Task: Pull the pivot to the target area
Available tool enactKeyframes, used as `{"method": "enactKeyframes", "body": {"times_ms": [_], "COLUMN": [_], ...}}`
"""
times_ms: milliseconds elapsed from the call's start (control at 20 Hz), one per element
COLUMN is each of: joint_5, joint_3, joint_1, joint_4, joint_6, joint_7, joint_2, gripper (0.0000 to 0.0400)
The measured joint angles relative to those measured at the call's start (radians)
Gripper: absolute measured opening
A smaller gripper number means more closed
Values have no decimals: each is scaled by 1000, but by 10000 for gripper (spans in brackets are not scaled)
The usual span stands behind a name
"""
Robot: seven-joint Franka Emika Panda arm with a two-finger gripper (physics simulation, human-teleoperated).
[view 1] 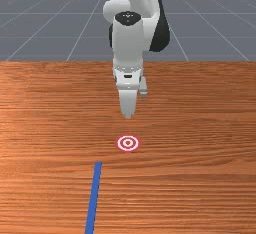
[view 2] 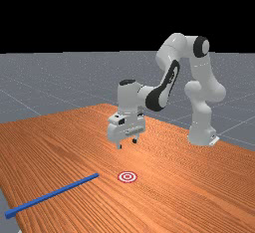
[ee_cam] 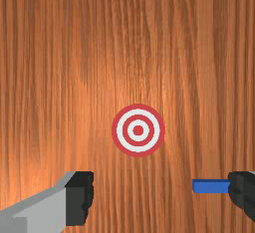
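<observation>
**Pivot (view 2: 55, 193) lies ahead of our gripper (view 2: 126, 144)**

It rests lower and off to one side, past the target (view 2: 127, 176). We're spread wide, holding nothing. If we tug off-line at its near end, it may swing instead of sliding.

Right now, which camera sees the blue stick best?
The far view, because it shows the blue stick from end to end. In the front view it runs off the bottom edge. The wrist view has just a short piece of it.

no text, label, brand, number or sign can be read here.
</observation>
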Motion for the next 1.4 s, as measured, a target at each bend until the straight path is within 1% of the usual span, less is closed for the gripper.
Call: {"method": "enactKeyframes", "body": {"times_ms": [50,100,150,200,250,300,400,450,500,600,700,750,900,950,1050,1100,1300,1350,1400], "joint_5": [0,0,0,0,0,0,0,0,-2,-4,-12,-10,-13,-8,-7,-14,-18,-8,-11], "joint_3": [0,0,0,0,0,0,0,0,4,7,25,22,32,22,20,33,40,21,25], "joint_1": [0,0,0,0,0,0,0,0,-3,-6,-33,-35,-78,-84,-112,-139,-218,-215,-224], "joint_4": [0,0,0,0,0,-13,-1,2,39,75,76,56,61,63,70,76,110,115,115], "joint_6": [0,0,0,0,0,29,23,23,-9,-23,-23,-15,-18,-19,-22,-24,-39,-40,-38], "joint_7": [0,0,0,0,0,0,0,0,-21,-41,-170,-164,-307,-289,-349,-462,-674,-594,-625], "joint_2": [0,0,0,0,0,-4,2,5,24,47,48,36,38,40,44,48,69,71,72], "gripper": [243,148,90,54,33,20,7,5,3,1,0,0,0,0,0,0,0,0,0]}}
